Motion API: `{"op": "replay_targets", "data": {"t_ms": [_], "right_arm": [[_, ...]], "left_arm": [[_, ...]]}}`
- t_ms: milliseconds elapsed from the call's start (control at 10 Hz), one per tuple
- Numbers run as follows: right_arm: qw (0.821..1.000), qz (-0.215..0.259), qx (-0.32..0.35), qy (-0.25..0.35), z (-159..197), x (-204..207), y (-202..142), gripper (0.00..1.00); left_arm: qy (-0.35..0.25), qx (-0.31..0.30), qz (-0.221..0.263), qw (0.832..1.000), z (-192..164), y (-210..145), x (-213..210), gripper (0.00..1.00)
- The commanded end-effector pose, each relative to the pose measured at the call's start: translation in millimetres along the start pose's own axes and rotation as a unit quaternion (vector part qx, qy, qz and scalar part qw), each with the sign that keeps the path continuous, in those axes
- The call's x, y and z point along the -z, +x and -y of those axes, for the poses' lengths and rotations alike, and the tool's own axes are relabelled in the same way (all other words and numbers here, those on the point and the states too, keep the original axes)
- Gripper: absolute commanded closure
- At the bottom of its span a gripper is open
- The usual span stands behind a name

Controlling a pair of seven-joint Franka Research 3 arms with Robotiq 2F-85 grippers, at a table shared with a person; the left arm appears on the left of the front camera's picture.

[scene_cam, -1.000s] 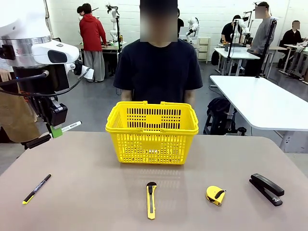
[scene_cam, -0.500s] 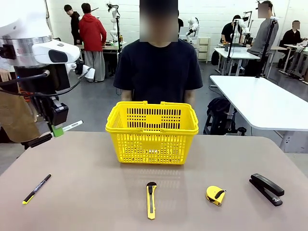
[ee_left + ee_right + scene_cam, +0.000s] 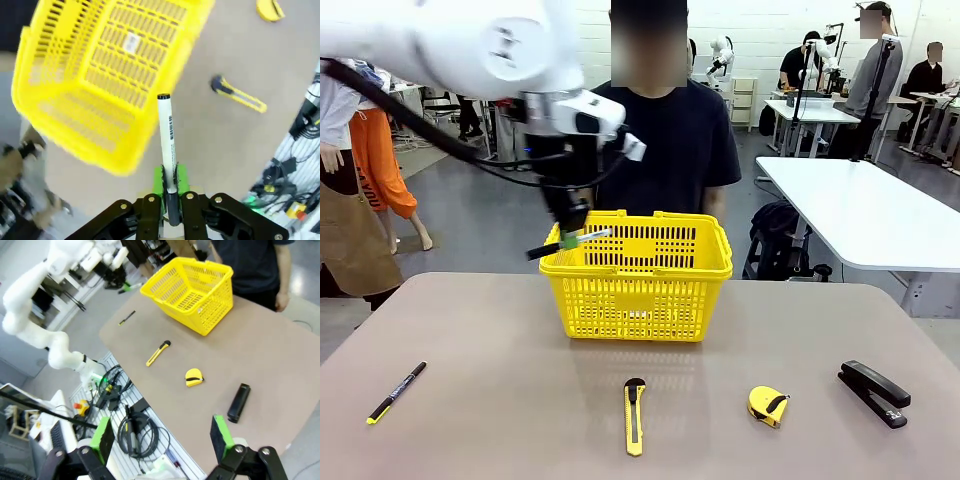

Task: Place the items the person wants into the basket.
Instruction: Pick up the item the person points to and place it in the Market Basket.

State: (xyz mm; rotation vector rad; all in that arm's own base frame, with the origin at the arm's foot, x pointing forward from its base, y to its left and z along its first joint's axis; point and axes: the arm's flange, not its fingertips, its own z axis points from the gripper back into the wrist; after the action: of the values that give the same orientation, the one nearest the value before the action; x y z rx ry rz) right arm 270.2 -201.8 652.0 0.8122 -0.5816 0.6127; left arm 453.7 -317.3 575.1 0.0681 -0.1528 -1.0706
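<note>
Front camera faces the person [image 3: 650, 140] across the table [image 3: 490, 400]; left wrist looks down close on the basket [image 3: 100, 85], right wrist from afar

One basket [image 3: 635, 275]; one marker [image 3: 592, 236] near its rim. Before it, one each: pen [image 3: 396, 392], utility knife [image 3: 634, 416], tape measure [image 3: 767, 405], stapler [image 3: 873, 393].

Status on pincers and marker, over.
Left pincer shut on marker, at left rim of basket. Right pincer open, holding nothing. Knife and pen on table, out of the way.
</note>
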Motion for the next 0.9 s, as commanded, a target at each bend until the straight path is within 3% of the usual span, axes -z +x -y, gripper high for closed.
{"op": "replay_targets", "data": {"t_ms": [0,300,500,600,800], "right_arm": [[1.0,0.007,-0.001,0.001,0.2,-0.1,1.4,0.0],[1.0,0.007,-0.001,0.001,0.2,-0.1,1.4,0.0],[1.0,0.007,-0.001,0.001,0.2,-0.1,1.4,0.0],[1.0,0.007,-0.001,0.001,0.2,-0.1,1.4,0.0],[1.0,0.007,-0.001,0.001,0.2,-0.1,1.4,0.0]], "left_arm": [[0.047,0.025,-0.008,0.999,-20.4,36.0,1.4,0.88],[0.033,0.054,-0.039,0.997,-39.1,82.4,10.7,0.88],[-0.024,0.075,-0.059,0.995,-44.4,81.9,10.9,0.88],[0.024,0.048,-0.03,0.998,-36.7,72.5,22.8,0.88],[0.024,0.048,-0.03,0.998,-36.7,72.5,22.8,0.88]]}}
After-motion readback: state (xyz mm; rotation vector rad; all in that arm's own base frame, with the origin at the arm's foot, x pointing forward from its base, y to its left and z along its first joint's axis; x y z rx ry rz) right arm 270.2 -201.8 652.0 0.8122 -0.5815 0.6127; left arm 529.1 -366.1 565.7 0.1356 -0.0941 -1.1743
